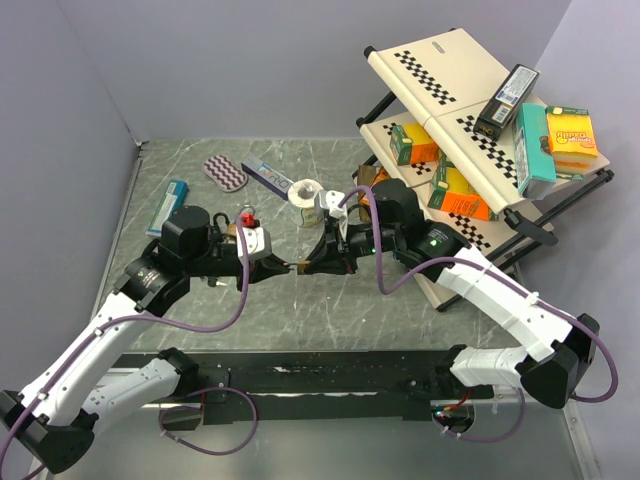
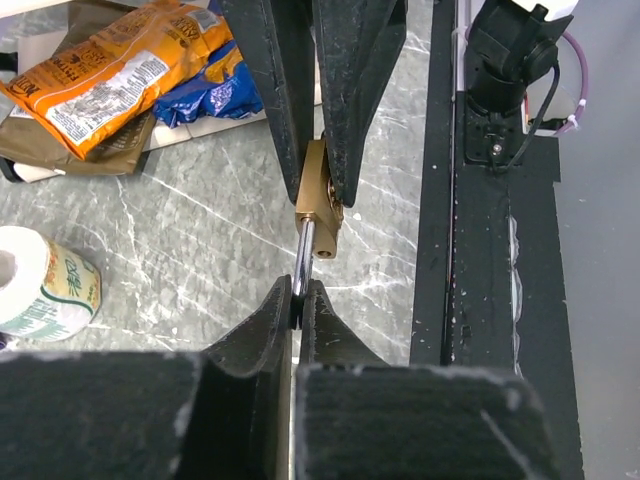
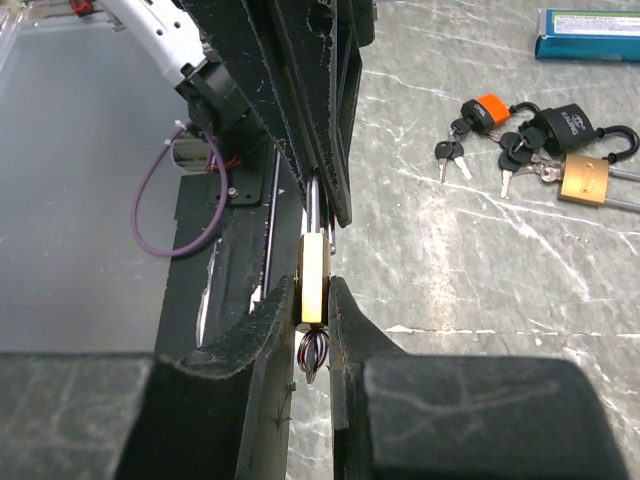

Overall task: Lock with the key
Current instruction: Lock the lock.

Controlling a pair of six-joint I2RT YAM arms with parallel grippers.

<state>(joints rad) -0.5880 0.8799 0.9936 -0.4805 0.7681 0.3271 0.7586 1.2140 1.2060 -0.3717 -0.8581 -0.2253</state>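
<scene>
Held off the grey marbled tabletop (image 2: 200, 260), mid-table, between both arms: small rectangular brass padlock (image 2: 312, 195), smooth and shiny, with a thin round steel shackle (image 2: 303, 255).

Right gripper (image 3: 312, 295) clamped tight on the flat brass faces, black fingers (image 3: 250, 340) rough and grainy, wedge-shaped, tapering to the tips. Brass body sandwiched right at those tips, narrow edge towards the right wrist camera. Thin wire key ring (image 3: 312, 352) hanging just under the body; can't make out the key itself.

Left gripper (image 2: 299, 300) pinched closed on the shackle's far end, same coarse black fingers (image 2: 255, 345), tips almost touching around the rod. Bare steel showing between left fingertips and brass body. Grippers nose to nose, in one line.

Lying on the tabletop well apart: cluster of spare padlocks with keys, one orange-topped (image 3: 487, 108), one black (image 3: 565, 122), one brass (image 3: 585, 180). Also a white paper roll (image 2: 40, 280), a crinkly orange snack bag (image 2: 110, 70) and a glossy blue packet (image 2: 215, 95).
</scene>
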